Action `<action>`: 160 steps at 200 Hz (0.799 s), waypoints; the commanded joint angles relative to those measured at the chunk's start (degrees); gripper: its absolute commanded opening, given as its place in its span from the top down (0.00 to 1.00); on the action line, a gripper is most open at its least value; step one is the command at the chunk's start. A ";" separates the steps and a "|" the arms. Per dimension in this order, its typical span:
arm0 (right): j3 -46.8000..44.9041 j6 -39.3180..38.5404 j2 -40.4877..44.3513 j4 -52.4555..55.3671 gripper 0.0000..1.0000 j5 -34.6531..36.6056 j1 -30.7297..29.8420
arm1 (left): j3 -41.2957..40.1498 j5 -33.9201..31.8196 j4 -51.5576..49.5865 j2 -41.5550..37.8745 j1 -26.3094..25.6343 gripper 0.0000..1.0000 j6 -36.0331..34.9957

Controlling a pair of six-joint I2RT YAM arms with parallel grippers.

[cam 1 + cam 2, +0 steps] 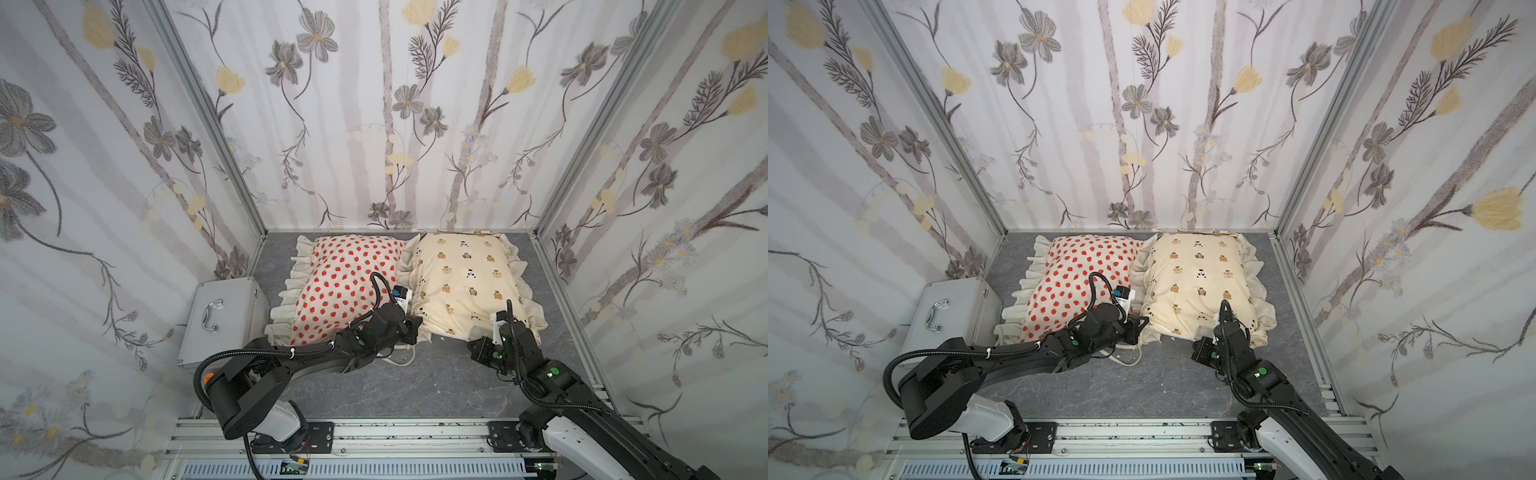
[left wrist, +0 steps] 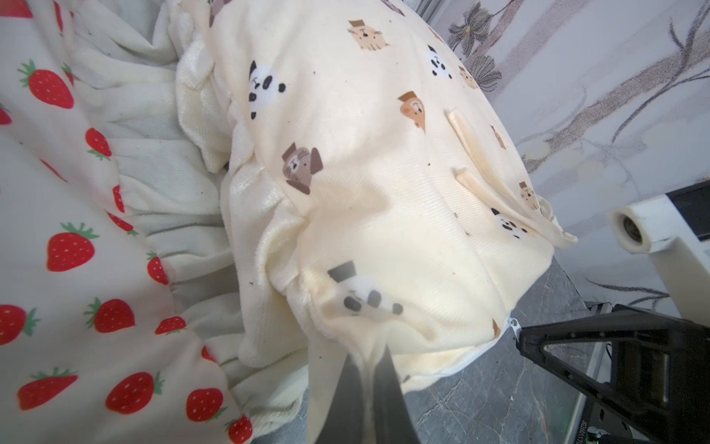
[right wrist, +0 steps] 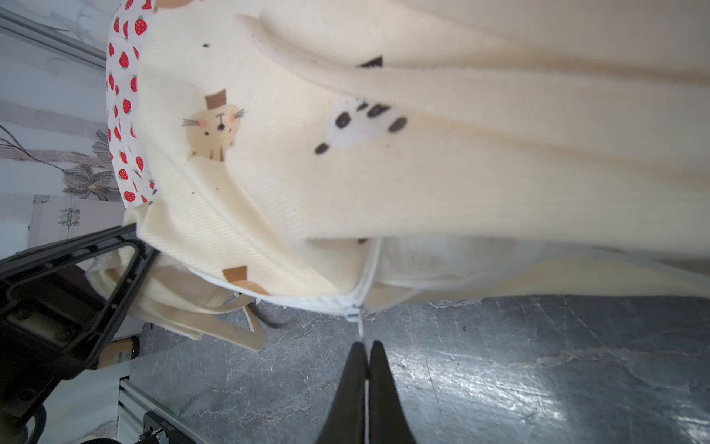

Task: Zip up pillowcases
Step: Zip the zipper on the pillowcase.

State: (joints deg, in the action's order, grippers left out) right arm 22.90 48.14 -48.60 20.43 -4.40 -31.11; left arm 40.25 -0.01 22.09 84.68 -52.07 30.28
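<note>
Nearest the lens, the right gripper (image 3: 367,346) has its fingers pressed together on the thin zipper pull (image 3: 360,331) of the bear pillowcase (image 3: 292,161), just off the slider (image 3: 354,314) at the case's front edge. The left gripper (image 2: 367,359) is pinched tight on a fold at the same case's near corner. The bear pillowcase lies on the grey worktop (image 1: 415,386) at the right rear, touching the strawberry pillowcase (image 1: 340,274).

The step in hand looks like zipping the bear case. On one side of the slider the seam is shut, and past it the mouth gapes with filling (image 3: 442,253) showing. The next move likely calls for drawing the pull along the open edge, away from the left gripper, while that one keeps the fabric taut. Whether the strawberry case is zipped cannot be told.
</note>
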 commanded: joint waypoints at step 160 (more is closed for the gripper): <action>3.82 -3.05 0.35 8.74 1.00 6.38 2.45 | -3.52 -6.64 1.41 -4.17 1.89 1.00 3.60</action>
State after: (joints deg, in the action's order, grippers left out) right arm 26.00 45.76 -48.36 27.31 -1.17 -28.86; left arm 36.95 -3.42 22.28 81.23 -50.52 33.01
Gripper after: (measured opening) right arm 0.048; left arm 0.056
